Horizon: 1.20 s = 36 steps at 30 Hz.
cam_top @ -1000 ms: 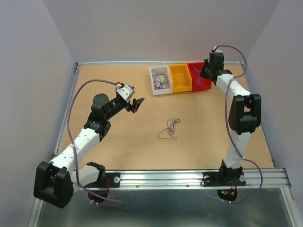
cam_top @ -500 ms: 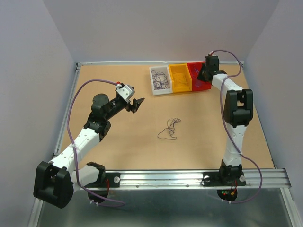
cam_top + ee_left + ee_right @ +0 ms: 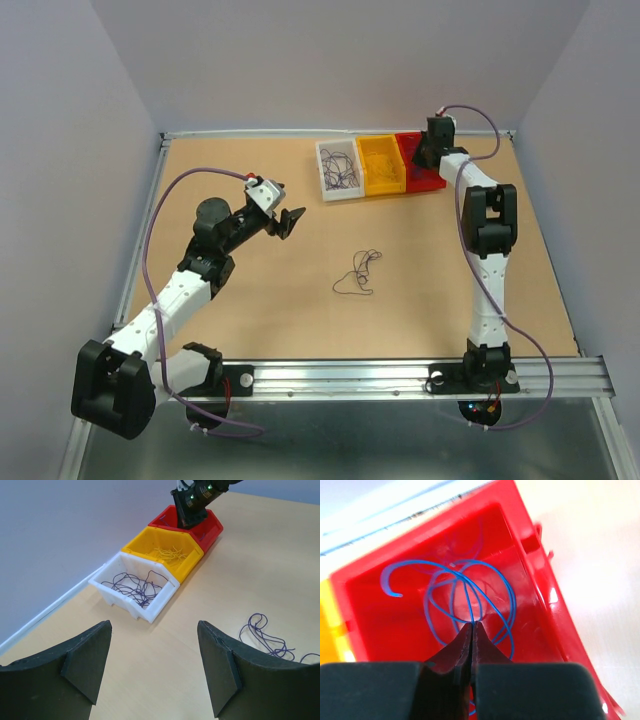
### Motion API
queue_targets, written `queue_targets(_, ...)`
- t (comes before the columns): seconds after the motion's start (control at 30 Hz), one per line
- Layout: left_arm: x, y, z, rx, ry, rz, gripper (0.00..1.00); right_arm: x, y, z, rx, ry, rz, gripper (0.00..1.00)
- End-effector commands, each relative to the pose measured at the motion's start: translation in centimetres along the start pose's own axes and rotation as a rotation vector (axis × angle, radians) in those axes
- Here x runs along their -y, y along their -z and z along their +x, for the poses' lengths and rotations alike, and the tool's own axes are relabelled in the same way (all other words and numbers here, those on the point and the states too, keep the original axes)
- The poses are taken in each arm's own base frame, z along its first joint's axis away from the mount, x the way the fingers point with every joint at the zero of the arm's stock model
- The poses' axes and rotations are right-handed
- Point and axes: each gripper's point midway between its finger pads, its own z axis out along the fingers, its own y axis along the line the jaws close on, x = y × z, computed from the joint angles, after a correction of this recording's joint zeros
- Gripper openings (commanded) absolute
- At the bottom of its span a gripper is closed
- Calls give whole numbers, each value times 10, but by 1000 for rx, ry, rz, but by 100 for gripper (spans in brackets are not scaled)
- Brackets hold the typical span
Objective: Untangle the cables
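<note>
Top: right claw (image 3: 427, 158) is over the red bin (image 3: 425, 182). Dark cable clump (image 3: 357, 272) lies loose mid-counter (image 3: 250, 320), long axis near-left to far-right, nearer the left claw (image 3: 290, 222). Right elbow has swung in toward the bin vs 1 s ago; left arm and clump unmoved
Left wrist: left claw wide open, empty, clump off to its right
Right wrist: right claw pinched tight on a blue cable (image 3: 470, 587) hanging inside the red bin, drop looks next

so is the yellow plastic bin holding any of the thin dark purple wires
No, the yellow plastic bin holds only thin yellow strands; dark purple wires lie in the white plastic bin beside it.
</note>
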Motion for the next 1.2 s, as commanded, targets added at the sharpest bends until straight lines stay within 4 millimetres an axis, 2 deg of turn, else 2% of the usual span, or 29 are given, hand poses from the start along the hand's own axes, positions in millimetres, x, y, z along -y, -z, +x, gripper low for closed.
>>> queue_targets(0.0,0,-1,-13,54,-30,14,81,6,-16,10,-8,-9,14,0)
queue_targets(0.03,0,-2,-14,55,-30,15,81,10,-18,22,-25,-2,36,1)
queue_targets(0.1,1,-2,-13,52,-27,16,81,13,-17,30,-35,15,59,1)
queue_targets(0.13,1,-2,-13,52,-28,16,81,17,-17,44,-59,24,77,1)
queue_targets(0.2,1,-2,-13,54,-29,17,81,13,-8,42,-59,24,65,1)
queue_targets(0.27,1,-1,-14,55,-31,18,81,16,-1,53,-87,28,66,1)
queue_targets(0.3,2,-1,-13,55,-31,17,81,12,10,43,-65,30,59,1)
queue_targets(0.37,1,-1,-14,57,-31,15,81,12,22,40,-53,33,59,3)
queue_targets(0.4,1,0,-14,57,-32,15,81,20,27,52,-66,35,71,6)
queue_targets(0.43,1,0,-14,57,-34,14,81,15,41,38,-32,27,56,12)
queue_targets(0.5,3,-1,-14,57,-33,19,81,19,53,40,-18,24,55,22)
queue_targets(0.57,3,-1,-14,56,-34,21,81,14,68,24,18,20,36,26)
queue_targets(0.77,3,-1,-14,57,-38,18,81,-1,95,4,51,18,-27,40)
queue_targets(0.87,4,-1,-14,58,-41,20,81,-2,103,6,50,18,-39,50)
queue_targets(0.9,4,-2,-12,54,-43,23,81,-6,110,1,61,19,-56,55)
queue_targets(0.97,6,-4,-9,46,-43,31,82,-7,118,5,56,26,-66,64)
queue_targets(1.0,7,-5,-9,43,-44,37,82,-14,129,1,69,35,-83,73)
queue_targets(1.07,9,-8,-4,30,-46,50,81,-20,139,2,73,48,-102,80)
queue_targets(1.1,13,-10,-3,22,-44,63,82,-22,145,12,53,64,-118,84)
queue_targets(1.17,15,-12,-1,15,-53,74,81,-34,166,14,64,81,-154,89)
